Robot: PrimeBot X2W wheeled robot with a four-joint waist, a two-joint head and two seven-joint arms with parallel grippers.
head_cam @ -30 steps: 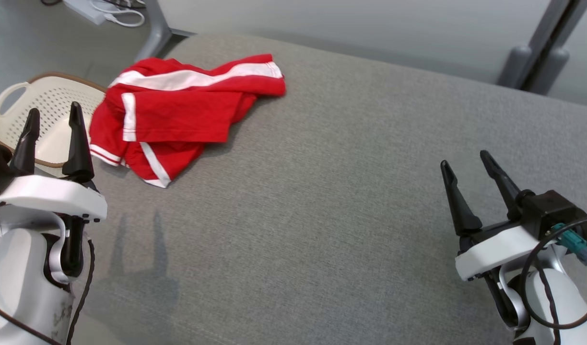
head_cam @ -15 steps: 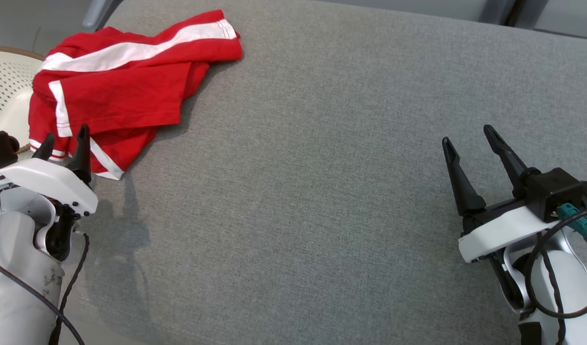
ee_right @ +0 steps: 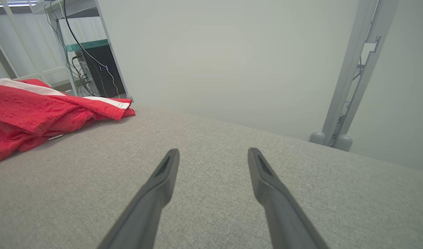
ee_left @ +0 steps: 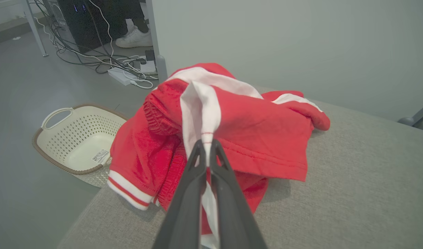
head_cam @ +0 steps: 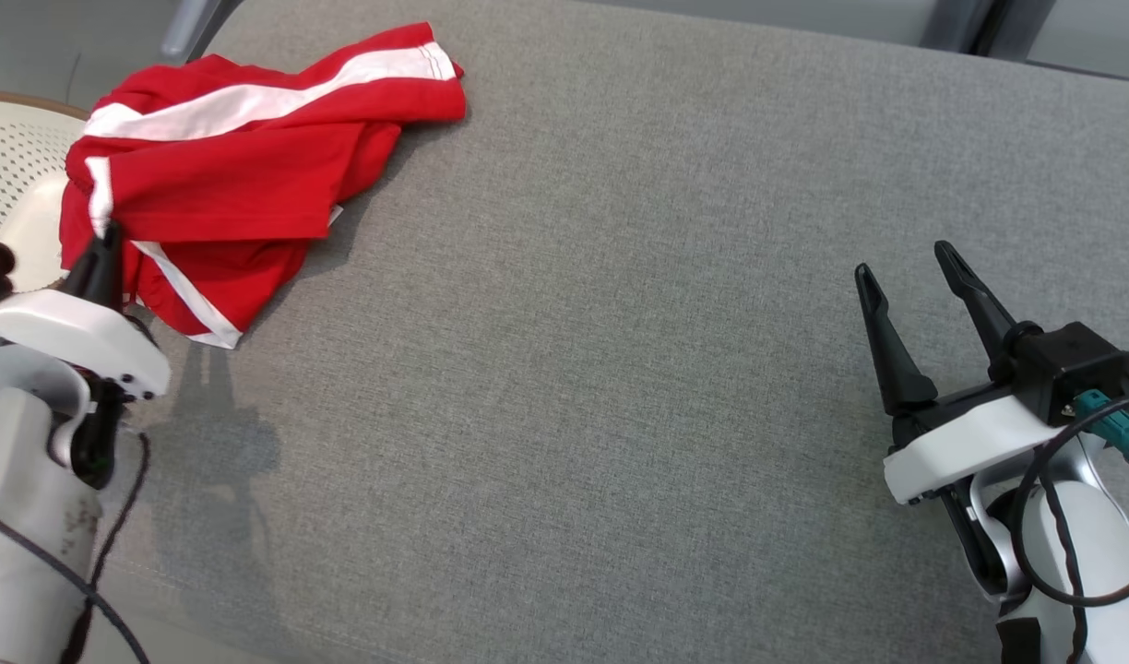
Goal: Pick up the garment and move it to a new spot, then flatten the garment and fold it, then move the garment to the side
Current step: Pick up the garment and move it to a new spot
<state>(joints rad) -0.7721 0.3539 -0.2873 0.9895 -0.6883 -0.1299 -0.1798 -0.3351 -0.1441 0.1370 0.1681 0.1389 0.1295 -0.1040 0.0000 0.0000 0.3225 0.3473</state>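
Plainly one garment [ee_left: 253, 135], pinched by left hand [ee_left: 205, 143]; one basket [ee_left: 78, 138].

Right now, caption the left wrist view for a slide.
Left fingers pinch the garment's white stripe; basket on the floor.

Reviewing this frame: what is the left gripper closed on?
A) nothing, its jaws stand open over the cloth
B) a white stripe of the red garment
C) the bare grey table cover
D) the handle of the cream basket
B: in the left wrist view the left gripper has its fingers pressed together on the white stripe of the red garment, and the cloth draws in toward the tips.
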